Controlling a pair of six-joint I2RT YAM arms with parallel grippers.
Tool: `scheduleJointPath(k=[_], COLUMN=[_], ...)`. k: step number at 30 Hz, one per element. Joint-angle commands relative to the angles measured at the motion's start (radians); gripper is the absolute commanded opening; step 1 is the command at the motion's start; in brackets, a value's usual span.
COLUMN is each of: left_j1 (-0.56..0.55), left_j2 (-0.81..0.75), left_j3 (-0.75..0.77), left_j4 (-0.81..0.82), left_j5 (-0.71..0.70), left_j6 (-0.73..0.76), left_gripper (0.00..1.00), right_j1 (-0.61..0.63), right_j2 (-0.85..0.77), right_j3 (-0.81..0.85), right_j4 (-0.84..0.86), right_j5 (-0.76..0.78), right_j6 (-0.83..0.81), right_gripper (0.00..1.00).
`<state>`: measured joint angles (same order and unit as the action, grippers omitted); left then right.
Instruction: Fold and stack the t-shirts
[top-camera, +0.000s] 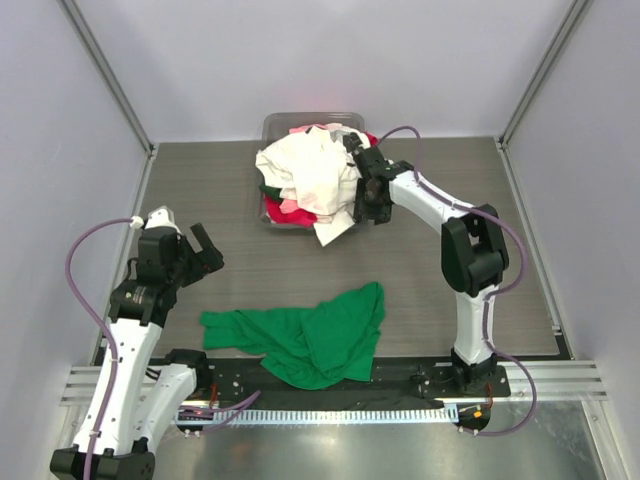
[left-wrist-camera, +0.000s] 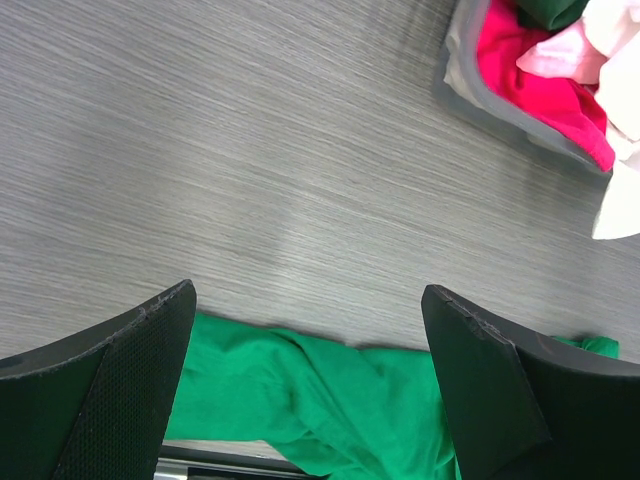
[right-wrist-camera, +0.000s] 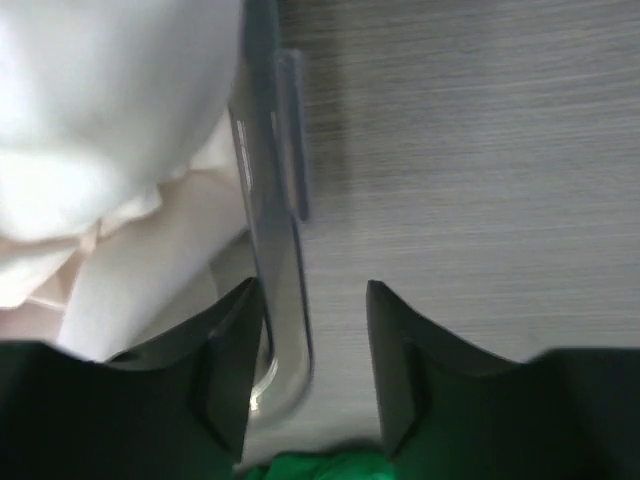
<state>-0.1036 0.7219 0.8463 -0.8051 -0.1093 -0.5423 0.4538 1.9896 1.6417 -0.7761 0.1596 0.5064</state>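
now green t-shirt (left-wrist-camera: 320, 410) near wide-open left fingers (left-wrist-camera: 100, 390); white t-shirt (right-wrist-camera: 100, 120) beside parted right fingers (right-wrist-camera: 430, 380)

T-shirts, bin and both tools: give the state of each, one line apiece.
green t-shirt, unfolded, crumpled on the table.
white t-shirt, crumpled atop the bin's pile, spilling over the rim.
red t-shirt, bunched inside the bin.
pink t-shirt, bunched inside the bin, mostly covered.
bin, upright, overfull.
left tool, open, empty.
right tool, open, empty, at the bin's rim.
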Motion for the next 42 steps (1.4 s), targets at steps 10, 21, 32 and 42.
scheduleJointPath(k=[10,21,32,42], left_j1=[-0.004,-0.005,-0.015,-0.015], left_j2=[0.010,0.017,0.034,0.044], left_j3=[-0.004,-0.009,-0.010,-0.007], left_j4=[0.024,0.033,0.034,0.027], left_j5=[0.013,0.031,0.031,0.022], left_j6=[0.007,0.010,0.010,0.008], left_gripper=[0.95,0.94,0.94,0.93], right_j1=[-0.144,-0.608,-0.603,-0.256], right_j2=[-0.060,-0.353,-0.328,-0.369], right_j3=[-0.110,-0.342,-0.073,-0.092], right_j4=[0.021,0.003,-0.149,-0.028], right_j5=[0.164,0.376,0.330,-0.020], right_j6=[0.035,-0.045,0.003,0.032], right_gripper=[0.01,0.06,1.00,0.98])
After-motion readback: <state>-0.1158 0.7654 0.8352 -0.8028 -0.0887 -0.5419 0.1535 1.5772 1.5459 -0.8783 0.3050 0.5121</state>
